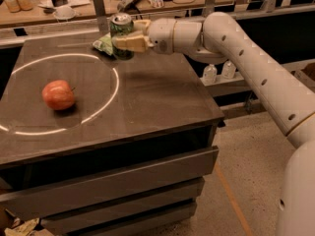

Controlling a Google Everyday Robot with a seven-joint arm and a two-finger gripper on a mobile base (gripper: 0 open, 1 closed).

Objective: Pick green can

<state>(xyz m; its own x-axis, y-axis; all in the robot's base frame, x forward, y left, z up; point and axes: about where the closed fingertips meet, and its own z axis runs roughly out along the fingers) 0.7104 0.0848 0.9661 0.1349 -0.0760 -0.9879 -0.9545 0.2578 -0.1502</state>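
The green can [121, 24], dark green with a silver top, is upright in the air above the far middle of the dark table [147, 97]. My gripper [124, 37] comes in from the right and is shut on the can's lower half. One tan finger [129, 43] crosses the front of the can and the other is hidden behind it. The can's bottom stands clear of the tabletop.
A light green snack bag [104, 44] lies just behind and left of the can. A red apple [58, 95] sits at the left inside a white ring of light [116, 85]. A cluttered bench [64, 4] runs along the back. Two small bottles [219, 73] stand on a low shelf at the right.
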